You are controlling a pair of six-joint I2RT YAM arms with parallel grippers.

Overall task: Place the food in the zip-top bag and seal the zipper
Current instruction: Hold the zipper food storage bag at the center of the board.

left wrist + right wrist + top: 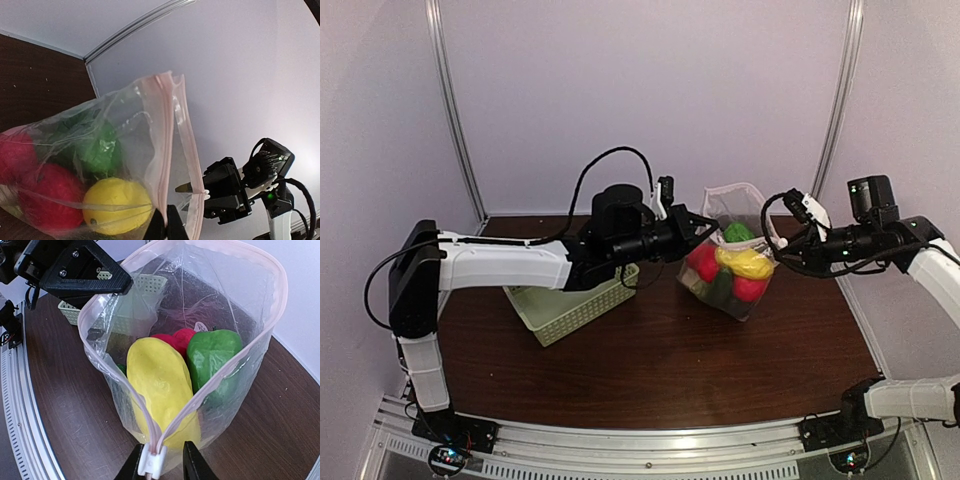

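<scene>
**1. Layout.** The bag [728,203] stands at the centre of the table [670,370], toward the far side, between the two arms. The basket [582,305] sits to its left, near but apart, partly under the left arm.

**2. Bag.** The mouth faces up and is spread into a wide loop. The zipper [186,131], a pale pink strip, runs round the rim and is unsealed over all its visible length.

**3. Food.** The food [735,268] is inside the bag, at the bottom. Per the R wrist view:
- The yellow piece [160,385] is nearest that camera.
- The green piece [215,357] touches it.
- The red piece [175,337] lies behind both.

Other items are too hidden to ID.

**4. L gripper** [166,221]. The fingers are pressed fully together, with the bag's left rim pinched between them at the zipper. The arm reaches in from the left, above the basket.

**5. R gripper** [162,447]. It is at the right end of the mouth, where the two zipper strips meet in a white slider [152,460].
- The fingers [192,460] are mostly closed, one on each side of the slider.
- One finger touches the slider and a slit shows at the other.
- Cannot tell whether the slider is firmly clamped.

**6. Ref.** In the L wrist view the R gripper sits just beside the zipper end, with the bag wall stretched between the grippers.
</scene>
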